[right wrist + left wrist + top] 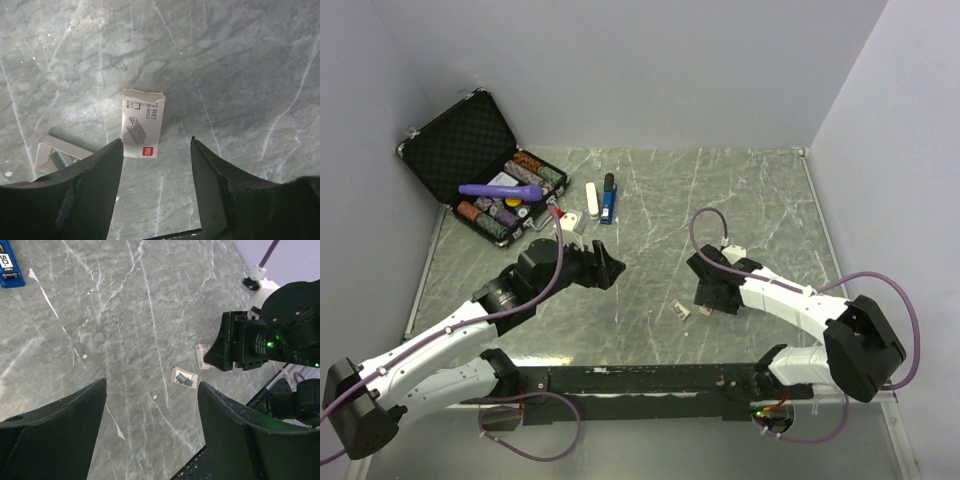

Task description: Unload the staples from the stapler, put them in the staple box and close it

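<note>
Top external view gives you the stapler (608, 198) lying flat on the desk (760, 200) near the back. It sits just beside a white bar (591, 197) and close to the open black case (460, 150), and neither arm touches it. Your left claw (610, 268) hovers well in front of it, fingers apart with nothing between them. Its wrist view catches only the stapler's blue end in the upper left corner. Your right claw (705, 300) hangs low over the middle of the desk, fingers spread and gripping nothing. Below it, in the right wrist view, a small white staple box (142, 125) lies flat on the marble. An open tray (60, 155) lies just beside the box, with something grey inside.
</note>
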Controlling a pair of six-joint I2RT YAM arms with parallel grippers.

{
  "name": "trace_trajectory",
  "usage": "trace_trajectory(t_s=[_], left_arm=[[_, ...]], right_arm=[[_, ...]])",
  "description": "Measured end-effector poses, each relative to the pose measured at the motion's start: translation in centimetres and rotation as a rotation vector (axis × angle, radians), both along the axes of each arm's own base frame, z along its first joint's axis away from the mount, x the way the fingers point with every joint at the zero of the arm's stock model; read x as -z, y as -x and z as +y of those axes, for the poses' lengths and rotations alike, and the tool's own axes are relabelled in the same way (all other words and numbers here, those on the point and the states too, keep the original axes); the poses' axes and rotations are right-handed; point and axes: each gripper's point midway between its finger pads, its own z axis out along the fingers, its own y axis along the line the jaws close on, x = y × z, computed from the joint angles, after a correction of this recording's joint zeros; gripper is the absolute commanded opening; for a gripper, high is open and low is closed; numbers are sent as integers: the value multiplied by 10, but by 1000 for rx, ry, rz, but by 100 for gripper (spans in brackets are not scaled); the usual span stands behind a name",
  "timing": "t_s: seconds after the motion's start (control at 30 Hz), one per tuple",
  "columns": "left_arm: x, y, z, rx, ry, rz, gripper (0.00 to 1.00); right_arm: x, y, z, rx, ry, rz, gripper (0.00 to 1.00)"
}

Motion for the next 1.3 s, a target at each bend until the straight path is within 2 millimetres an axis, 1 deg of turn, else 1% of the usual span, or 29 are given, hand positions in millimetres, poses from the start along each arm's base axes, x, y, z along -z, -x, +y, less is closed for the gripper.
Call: trace_trajectory(t_s=[0.07,0.2,0.3,0.37,0.43,0.47,0.53,0.6,0.67,0.83,1.03,1.3], left_arm=[[3,1,1,0,-5,5,78],[7,1,1,0,-10,11,78],[7,1,0,4,-8,10,78],[7,2,0,7,-6,9,79],[8,2,0,10,-3,8,78],[9,2,-1,10,-1,7,79],[11,3,0,11,-3,10,79],[12,4,0,14,-1,11,79],[13,5,0,17,0,11,79],[11,5,1,17,5,5,79],[11,5,1,17,5,6,79],[11,5,1,17,5,6,79]], right_arm=[[-2,-1,0,15,-3,-11,63],[-14,-5,-4,54,-20,-65,61],[-24,-6,-8,87,-38,-110,56],[-26,-6,-13,112,-40,-124,51],[-23,-2,-18,134,-32,-121,45],[-19,2,-21,144,-30,-114,42],[-10,10,-28,160,-20,-95,35],[-4,15,-33,173,-10,-79,32],[0,17,-36,188,-5,-68,32],[7,14,-38,205,7,-53,33],[22,7,-33,217,11,-7,32],[22,-5,-21,193,-3,12,32]])
